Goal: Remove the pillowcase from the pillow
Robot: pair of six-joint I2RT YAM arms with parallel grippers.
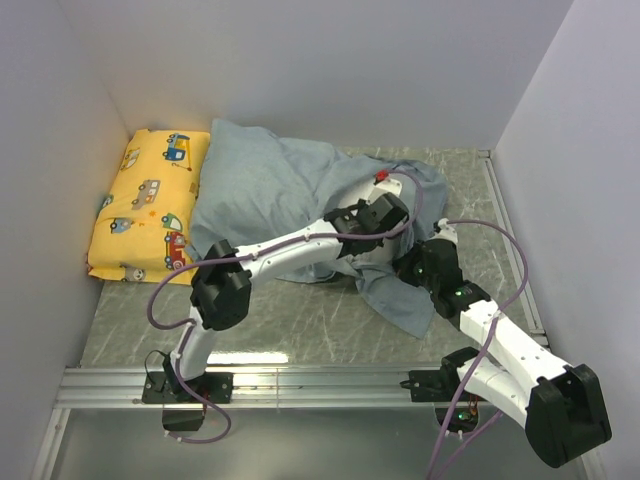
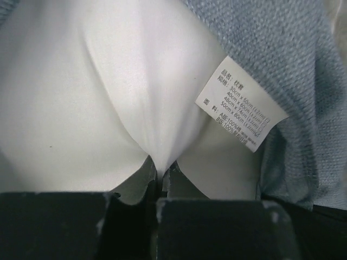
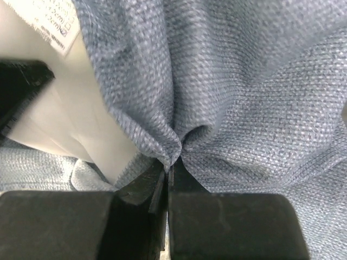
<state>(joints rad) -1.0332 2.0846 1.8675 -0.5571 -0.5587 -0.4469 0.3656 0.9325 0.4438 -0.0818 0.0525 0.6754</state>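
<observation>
Blue-grey woven fabric, the pillowcase, sprawls mid-table beside a yellow vehicle-print cushion, with both arms reaching into its open end. From the left wrist, the left gripper is pinched shut on a fold of the plump white pillow, near the pillowcase's printed tag. From the right wrist, the right gripper is clamped on bunched pillowcase cloth. The step appears to be separating the two; next, the arms likely need to pull apart.

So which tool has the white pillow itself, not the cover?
The left tool, shut on a white pillow fold beside the pillowcase's tag; the right tool pinches blue-grey pillowcase fabric.
</observation>
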